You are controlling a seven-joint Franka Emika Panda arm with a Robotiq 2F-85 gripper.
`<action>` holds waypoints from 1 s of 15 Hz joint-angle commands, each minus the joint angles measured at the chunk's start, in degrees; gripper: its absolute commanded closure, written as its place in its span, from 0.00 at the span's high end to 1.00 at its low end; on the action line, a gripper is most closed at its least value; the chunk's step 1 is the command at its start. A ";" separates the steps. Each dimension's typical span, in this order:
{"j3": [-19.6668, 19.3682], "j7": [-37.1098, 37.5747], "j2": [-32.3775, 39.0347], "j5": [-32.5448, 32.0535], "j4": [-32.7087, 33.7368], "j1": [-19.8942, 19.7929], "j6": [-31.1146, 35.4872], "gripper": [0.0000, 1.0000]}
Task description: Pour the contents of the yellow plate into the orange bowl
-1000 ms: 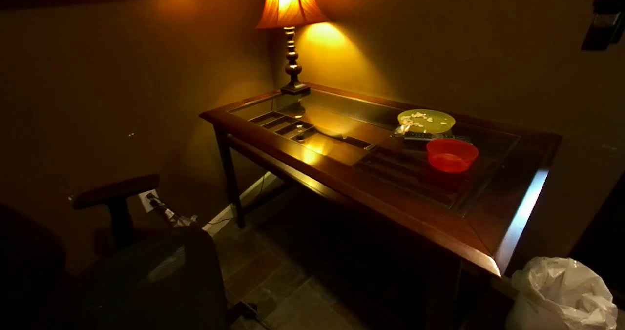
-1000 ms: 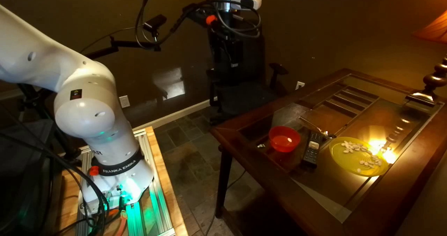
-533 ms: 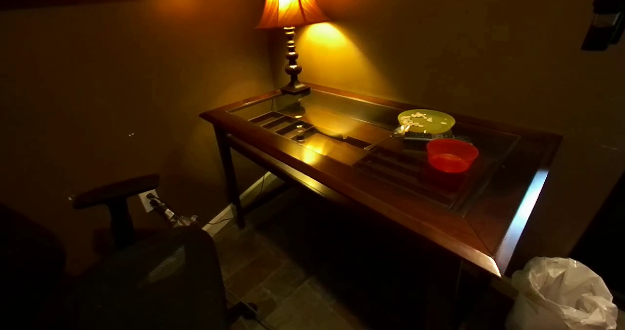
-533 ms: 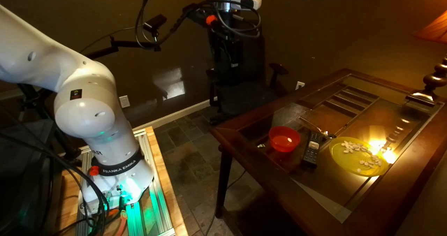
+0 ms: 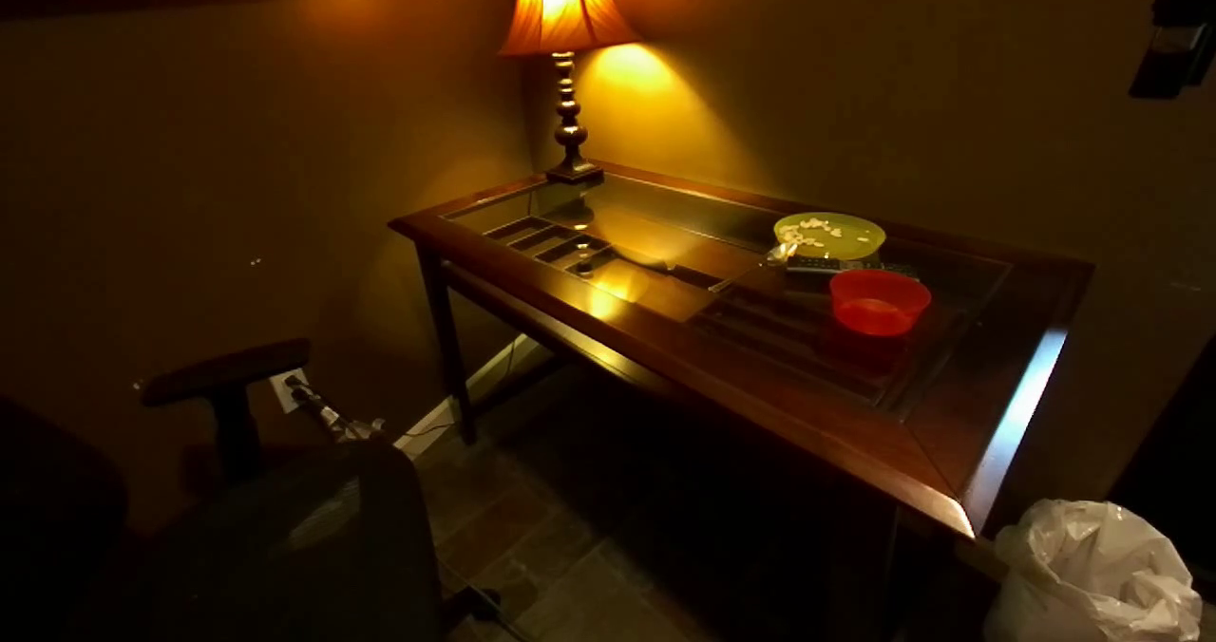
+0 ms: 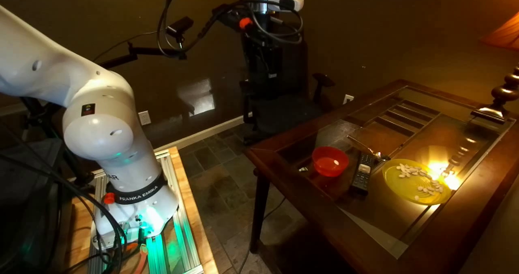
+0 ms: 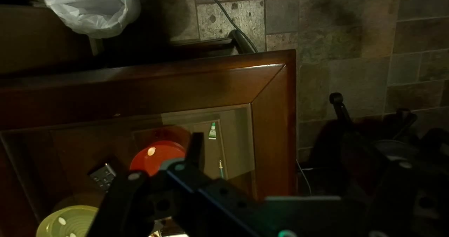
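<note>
Listener: Are you holding anything?

Me: No. My gripper (image 7: 272, 151) is spread wide and empty, raised well apart from everything on the bench (image 6: 458, 221), so, I judge, ready to reach in.

Listener: How are things placed, and why?

Me: Nearest, the orange bowl (image 6: 324, 169) stands upright, one pale seed (image 6: 336, 163) inside; it is probably put there to catch the pour. Just past it a black remote (image 6: 363, 176) lies flat, perhaps merely left there. Farther, a spoon (image 5: 781, 254) lies beside the yellow plate (image 6: 405, 186); whether they touch, I cannot tell. The plate sits level, which holds its loose seeds (image 6: 412, 170) in two clusters. I think the main pour is yet to come and needs a grip on the rim first.

Listener: Any writing?

Me: "FRANKA EMIKA," in white on the black band (image 6: 138, 194) low on my arm (image 6: 99, 124); above it, letters like "AR." Out on the bench, the remote's key marks are too small to read.
</note>
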 commanded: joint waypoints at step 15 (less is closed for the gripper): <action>-6.07 -18.73 43.66 -6.59 21.25 -4.22 27.26 1.00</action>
